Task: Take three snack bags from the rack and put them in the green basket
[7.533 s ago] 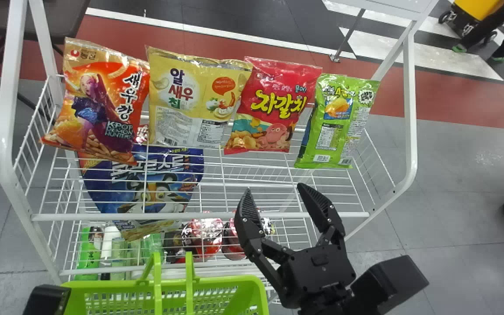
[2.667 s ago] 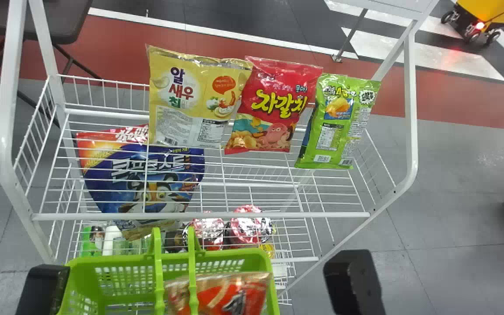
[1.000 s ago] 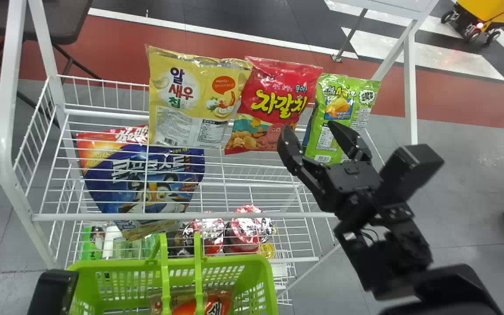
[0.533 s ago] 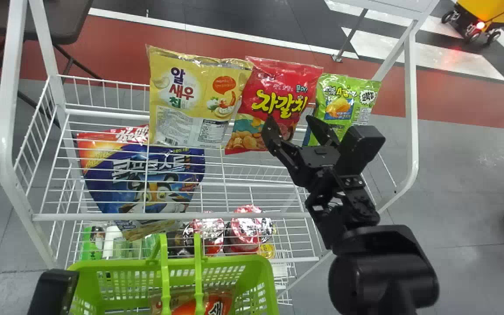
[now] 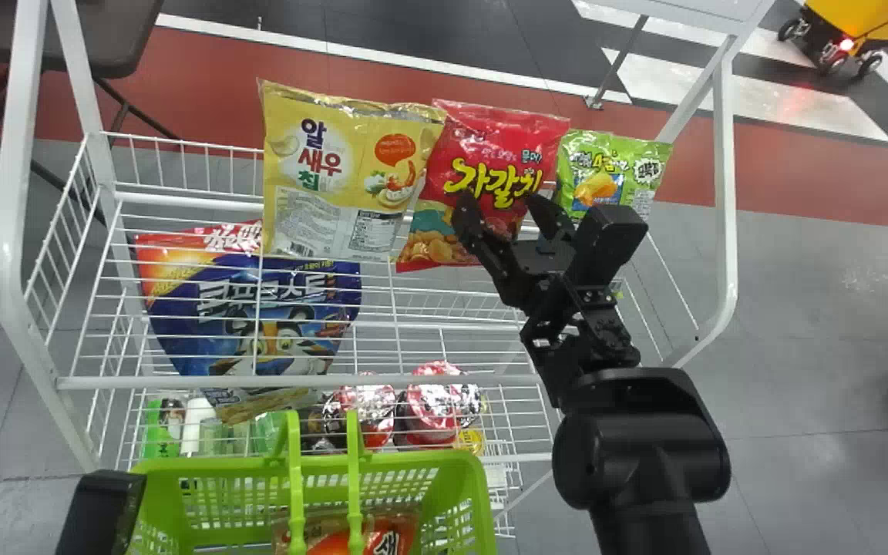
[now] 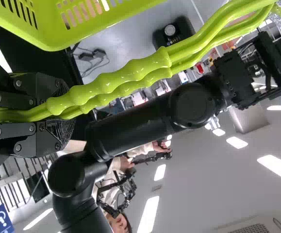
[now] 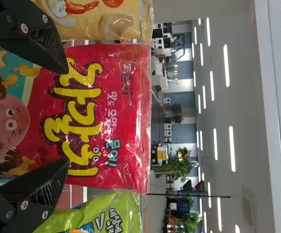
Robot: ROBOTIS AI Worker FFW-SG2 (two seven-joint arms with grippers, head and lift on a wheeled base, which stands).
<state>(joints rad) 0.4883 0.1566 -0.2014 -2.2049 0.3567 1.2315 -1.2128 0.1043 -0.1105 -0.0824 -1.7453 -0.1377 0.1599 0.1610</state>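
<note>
In the head view my right gripper stands open over the lower half of the red snack bag. In the right wrist view the open right gripper has one finger on either side of the red bag's middle; contact cannot be told. A yellow bag stands left of it, a green bag right of it. The green basket at the bottom holds an orange snack bag. In the left wrist view my left gripper is shut on the basket's handles.
The white wire rack has a front rail and side posts. A blue cereal bag lies on a lower level. Cup noodles and bottles stand beneath, behind the basket.
The orange bag has gone from the rack's left into the basket. My right gripper came back to the rack, then moved left and forward, from the green bag to the red one.
</note>
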